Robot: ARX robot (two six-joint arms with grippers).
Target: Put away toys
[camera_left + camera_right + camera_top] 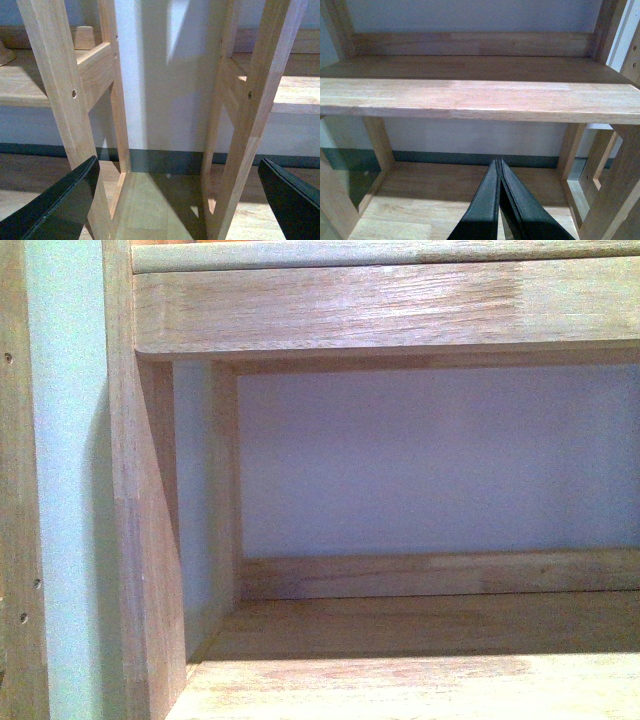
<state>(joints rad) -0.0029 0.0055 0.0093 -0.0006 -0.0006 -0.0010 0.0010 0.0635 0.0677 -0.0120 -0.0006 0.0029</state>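
the left pincer [177, 200] stood wide open before two wooden posts [60, 85]; the right pincer [499, 200] was pressed closed, holding nothing, facing a shelf [480, 97]. a tan object partly showed on a shelf at the far left.

Front view soft, slightly blurred, bluish cast; wooden shelf [400, 680] front edge bright, recess behind in shadow. Left wrist view: sunlit patch on wall [175, 30], upright posts [55, 75] casting long shadows (floor sharp enough). Right wrist view evenly lit, clear.

wooden shelf unit [380, 310] | bare shelf board [480, 97] | white wall [440, 460] behind | dark baseboard [165, 161]
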